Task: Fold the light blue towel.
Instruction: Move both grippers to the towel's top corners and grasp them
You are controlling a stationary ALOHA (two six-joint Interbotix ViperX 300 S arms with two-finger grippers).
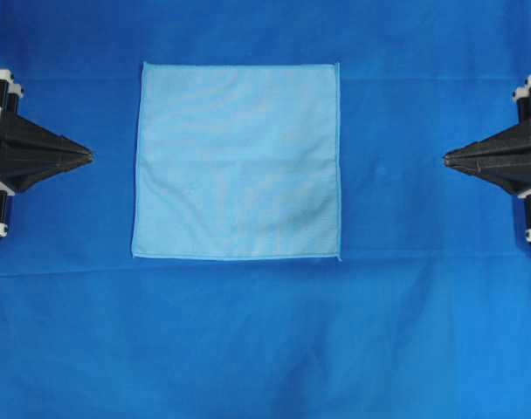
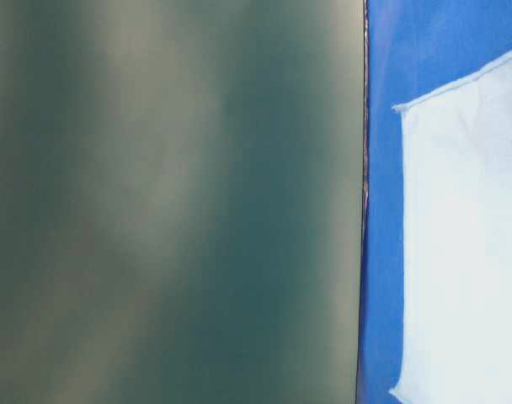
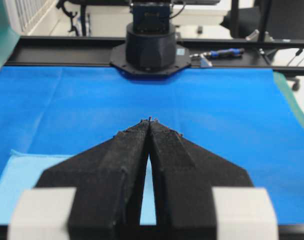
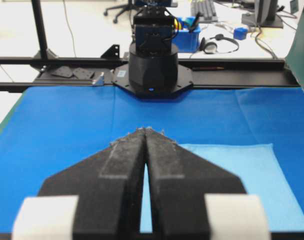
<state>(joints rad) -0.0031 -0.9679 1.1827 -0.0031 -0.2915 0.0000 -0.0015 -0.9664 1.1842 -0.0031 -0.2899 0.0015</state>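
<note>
The light blue towel lies flat and unfolded, a square on the dark blue table cloth. My left gripper sits at the left edge, shut and empty, its tip pointing at the towel's left hem with a gap of bare cloth between. My right gripper mirrors it at the right edge, also shut and empty, farther from the towel. In the left wrist view the towel shows under the left gripper. In the right wrist view the towel lies below and right of the right gripper.
The opposite arm's black base stands at the far table edge in the left wrist view, and the other base in the right wrist view. A blurred grey-green panel fills most of the table-level view; beside it, the towel's corner.
</note>
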